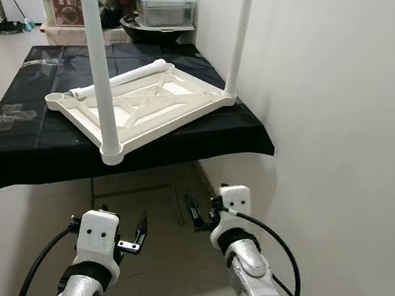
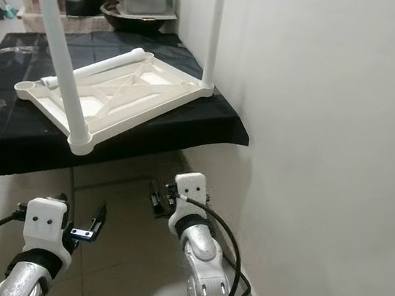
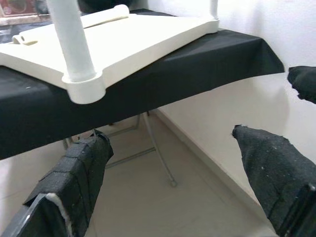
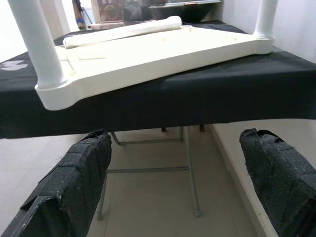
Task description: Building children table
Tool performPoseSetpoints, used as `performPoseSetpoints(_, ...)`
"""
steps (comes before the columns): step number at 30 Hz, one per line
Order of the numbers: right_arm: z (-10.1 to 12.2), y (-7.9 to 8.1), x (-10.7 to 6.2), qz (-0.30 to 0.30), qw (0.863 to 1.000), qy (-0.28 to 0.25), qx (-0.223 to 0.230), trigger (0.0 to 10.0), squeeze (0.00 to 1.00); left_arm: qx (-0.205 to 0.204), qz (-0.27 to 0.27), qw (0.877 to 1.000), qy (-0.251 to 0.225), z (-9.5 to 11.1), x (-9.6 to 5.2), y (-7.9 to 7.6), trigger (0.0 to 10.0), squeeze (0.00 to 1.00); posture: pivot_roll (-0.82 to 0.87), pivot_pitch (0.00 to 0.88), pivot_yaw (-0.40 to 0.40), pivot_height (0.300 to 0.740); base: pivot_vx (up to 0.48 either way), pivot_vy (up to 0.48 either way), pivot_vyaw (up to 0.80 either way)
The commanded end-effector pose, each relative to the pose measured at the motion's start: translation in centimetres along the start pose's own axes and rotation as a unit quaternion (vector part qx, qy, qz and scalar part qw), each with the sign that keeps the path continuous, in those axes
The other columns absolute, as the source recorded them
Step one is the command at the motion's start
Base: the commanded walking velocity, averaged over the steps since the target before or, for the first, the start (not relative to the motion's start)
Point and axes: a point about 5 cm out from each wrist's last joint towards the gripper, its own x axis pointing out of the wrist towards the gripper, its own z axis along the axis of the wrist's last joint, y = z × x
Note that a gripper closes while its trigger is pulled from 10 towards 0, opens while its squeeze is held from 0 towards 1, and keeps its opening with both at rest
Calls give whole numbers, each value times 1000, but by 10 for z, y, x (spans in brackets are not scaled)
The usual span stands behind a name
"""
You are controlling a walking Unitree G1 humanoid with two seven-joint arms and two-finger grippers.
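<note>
A white children's table top lies upside down on a black-covered table. Two white legs stand upright in its corner sockets: one at the near corner and one at the corner by the wall. A third, loose leg lies along its far side. The left corner socket is empty. My left gripper and right gripper are in front of the table's front edge. Both are open and hold nothing, as the left wrist view and the right wrist view show.
A white wall runs close along my right. Storage bins, a dark pan and boxes crowd the table's far end. Thin metal folding legs stand under the black cloth, over a tiled floor. A mop leans at the far left.
</note>
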Motion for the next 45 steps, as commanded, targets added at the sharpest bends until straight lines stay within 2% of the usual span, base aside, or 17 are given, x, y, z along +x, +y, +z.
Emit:
performPoseSetpoints(1, -2, 3, -2, 5, 1000, 0, 18, 10000, 0, 3, 1, 1000, 11, -3, 0, 2, 10000, 0, -81, 0, 37, 740, 0, 0, 0)
performPoseSetpoints(12, -2, 4, -4, 9, 1000, 2, 19, 10000, 0, 3, 4, 1000, 16, -6, -1, 2, 10000, 0, -76, 0, 32, 740, 0, 134, 0)
performPoseSetpoints(37, 1, 9, -3, 24, 1000, -5, 15, 10000, 0, 6, 2, 1000, 21, -6, -1, 4, 10000, 0, -52, 0, 33, 740, 0, 418, 0)
performPoseSetpoints(45, 2, 12, -4, 39, 999, -7, 7, 10000, 0, 5, 5, 1000, 17, -3, -1, 5, 10000, 0, -43, 0, 30, 740, 0, 0, 516)
